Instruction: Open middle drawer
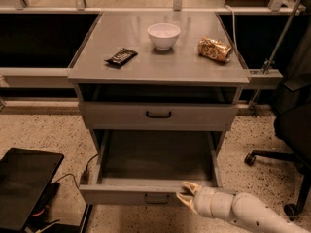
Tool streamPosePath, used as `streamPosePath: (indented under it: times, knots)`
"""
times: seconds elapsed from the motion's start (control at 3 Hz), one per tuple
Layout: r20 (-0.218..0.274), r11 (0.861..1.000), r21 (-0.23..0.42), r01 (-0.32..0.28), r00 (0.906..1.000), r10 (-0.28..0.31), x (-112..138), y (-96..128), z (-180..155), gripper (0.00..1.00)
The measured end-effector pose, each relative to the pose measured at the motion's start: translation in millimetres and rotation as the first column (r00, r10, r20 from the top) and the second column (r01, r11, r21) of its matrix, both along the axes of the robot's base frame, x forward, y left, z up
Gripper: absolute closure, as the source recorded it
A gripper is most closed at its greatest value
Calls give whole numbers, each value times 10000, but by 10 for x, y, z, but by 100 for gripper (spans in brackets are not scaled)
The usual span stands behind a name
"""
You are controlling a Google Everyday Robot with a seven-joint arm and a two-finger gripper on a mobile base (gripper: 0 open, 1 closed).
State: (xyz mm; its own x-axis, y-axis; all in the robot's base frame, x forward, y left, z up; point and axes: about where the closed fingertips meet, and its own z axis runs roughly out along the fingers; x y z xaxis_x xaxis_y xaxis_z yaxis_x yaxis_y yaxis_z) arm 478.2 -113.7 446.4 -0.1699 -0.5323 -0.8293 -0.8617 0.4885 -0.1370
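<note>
The middle drawer [121,194] is a wide shallow grey metal drawer. It stands pulled far out of the cabinet, and its inside is bare. Its small black bar handle [156,198] sits at the front centre. My gripper [185,193] comes in from the lower right on a cream arm. It is at the drawer's front panel, just right of the handle, with its fingers [189,185] spread and holding nothing. The taller-fronted drawer [158,114] above is shut. The lowest drawer is hidden under the open one.
On the cabinet top [97,74] lie a dark snack bar [121,57], a white bowl [164,35] and a crumpled gold can [214,49]. A black case [24,188] lies on the floor at the left. An office chair [291,125] stands at the right.
</note>
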Motion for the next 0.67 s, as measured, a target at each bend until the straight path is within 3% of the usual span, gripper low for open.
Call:
streamPosePath:
  times: [0.67]
  knots:
    - [-35, 10000, 95, 13, 10000, -12, -51, -10, 1, 100]
